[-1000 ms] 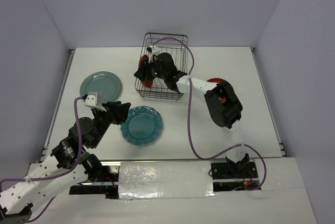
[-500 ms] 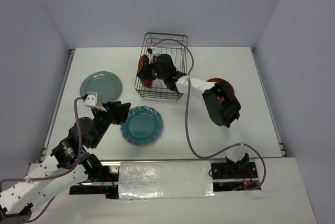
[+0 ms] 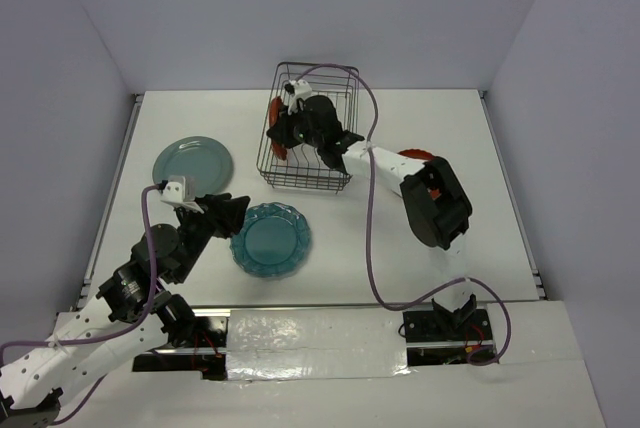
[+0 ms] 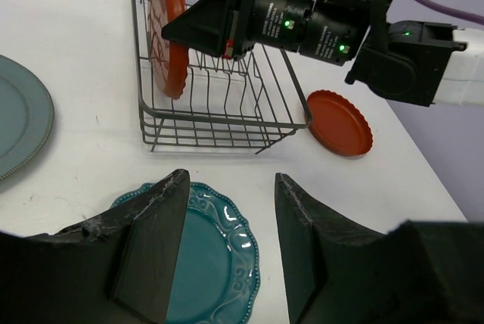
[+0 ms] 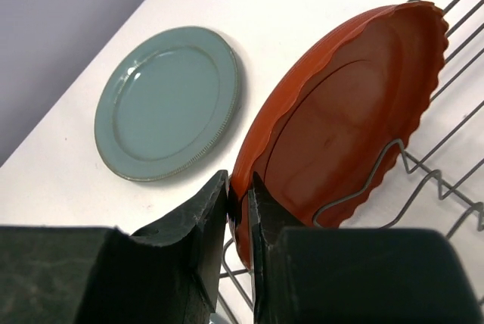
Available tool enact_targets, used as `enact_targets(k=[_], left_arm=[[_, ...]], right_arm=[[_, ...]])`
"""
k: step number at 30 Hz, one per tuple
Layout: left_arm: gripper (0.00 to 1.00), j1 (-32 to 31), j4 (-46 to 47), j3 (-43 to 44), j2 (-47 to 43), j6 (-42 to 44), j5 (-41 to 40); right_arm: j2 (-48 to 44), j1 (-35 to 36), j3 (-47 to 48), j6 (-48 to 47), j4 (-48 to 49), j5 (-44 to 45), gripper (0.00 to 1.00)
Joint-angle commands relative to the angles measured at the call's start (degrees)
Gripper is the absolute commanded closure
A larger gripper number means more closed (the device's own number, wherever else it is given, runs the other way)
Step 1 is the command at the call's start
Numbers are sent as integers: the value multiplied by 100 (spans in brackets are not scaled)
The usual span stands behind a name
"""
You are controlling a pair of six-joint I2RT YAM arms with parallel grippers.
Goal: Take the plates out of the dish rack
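Note:
The dish rack (image 3: 312, 180) stands at the back middle; it also shows in the left wrist view (image 4: 219, 116). My right gripper (image 3: 287, 131) is shut on the rim of an orange-red plate (image 5: 340, 112) standing on edge in the rack's left end (image 4: 168, 32). The second orange-red plate (image 4: 339, 121) lies flat right of the rack, half under my right arm (image 3: 412, 157). The grey-teal plate (image 3: 192, 161) lies at the left (image 5: 168, 101). The scalloped teal-blue plate (image 3: 270, 239) lies near the front (image 4: 215, 260). My left gripper (image 4: 227, 188) is open and empty, just left of it.
Grey walls enclose the white table on three sides. The right arm's purple cable (image 3: 365, 238) loops over the table from the rack to the near edge. The right arm's elbow (image 3: 437, 203) hangs over the right middle.
My right gripper and the orange-red plate have shifted a little up and toward the back within the rack. The left arm has not moved.

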Motion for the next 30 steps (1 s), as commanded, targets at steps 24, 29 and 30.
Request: enact_targets(k=[24,29,30], left_arm=[[39,-105,176,58,-212,14,-166],[39,-122,150,75,-204,23,-227],[39,-122,132,75,-204,14,-227]], right_arm=[[-4385,-27,-653,-673,-3397,3707,79],[-4404,-255,-732,-551,-4662,4406,79],[-4386,-290,-854,-516,-4743,4424,79]])
